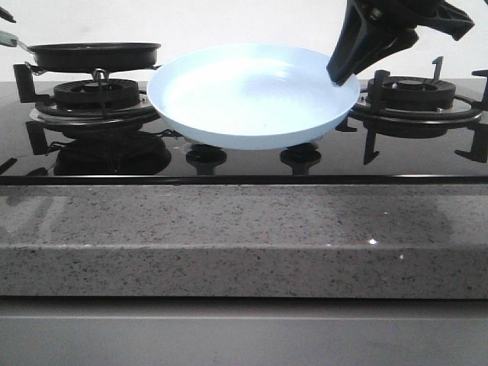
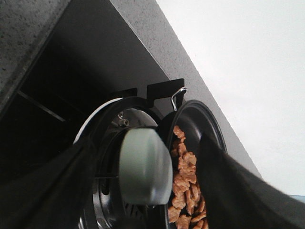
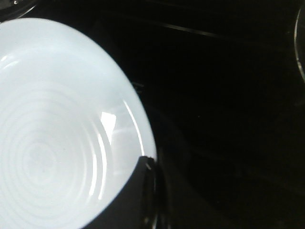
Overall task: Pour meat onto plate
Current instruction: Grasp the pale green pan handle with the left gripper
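While the plate point(image 1: 252, 95) sits empty mid-stove, held at its right rim by the right gripper point(image 1: 343, 72), the meat point(image 2: 187, 181) is all in the black pan point(image 1: 95, 55) on the far-left burner point(image 1: 95, 95). Right jaws look pinched on the rim in the right wrist view, w/ one finger point(image 3: 136, 191) over the edge. Left gripper point(image 2: 145, 191) straddles the pan's pale handle point(image 2: 145, 164); it's not clamped yet, just around it.

Step, as I read it: pick-up of the pan, pour not begun. Next move prob. calls for a firm hold, a lift clear of the burner grate, a carry right, then a tilt over the plate's centre.

Edges: pan rim and plate's left rim are near each other, so little travel needed. Above the plate is open room. Right arm crowds the plate's right side, so keep the pour left of centre.
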You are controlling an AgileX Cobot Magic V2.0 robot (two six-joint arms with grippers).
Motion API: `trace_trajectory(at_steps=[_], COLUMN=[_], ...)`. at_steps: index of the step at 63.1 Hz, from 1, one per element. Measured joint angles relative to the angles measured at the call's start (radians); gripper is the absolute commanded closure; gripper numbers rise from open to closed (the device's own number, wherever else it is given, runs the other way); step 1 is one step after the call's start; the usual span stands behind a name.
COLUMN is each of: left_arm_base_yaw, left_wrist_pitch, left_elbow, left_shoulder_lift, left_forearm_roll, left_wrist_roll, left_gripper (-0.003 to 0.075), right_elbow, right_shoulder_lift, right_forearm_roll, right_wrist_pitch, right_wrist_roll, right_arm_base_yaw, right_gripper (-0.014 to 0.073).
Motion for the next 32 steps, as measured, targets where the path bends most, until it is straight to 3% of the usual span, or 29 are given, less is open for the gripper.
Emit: trace_trajectory(at_steps=[16,32], left_arm_base_yaw=[0.000,0.000], left_wrist_pitch=[0.000,0.001], left_elbow=[0.000,-0.002], left_shoulder_lift=[0.000,0.000], left_forearm_roll=[0.000,-0.026], left_wrist_roll=[0.000,0.000], left_gripper=[0.0557,0.0587], right_elbow=[0.000,0.000], right_shoulder_lift=[0.000,0.000], right_forearm_roll=[0.000,0.000], right_wrist_pitch=[0.000,0.000], right_wrist_roll=[0.000,0.000], right_arm_base_yaw=[0.000,0.000], right_gripper=[0.0651,0.0651])
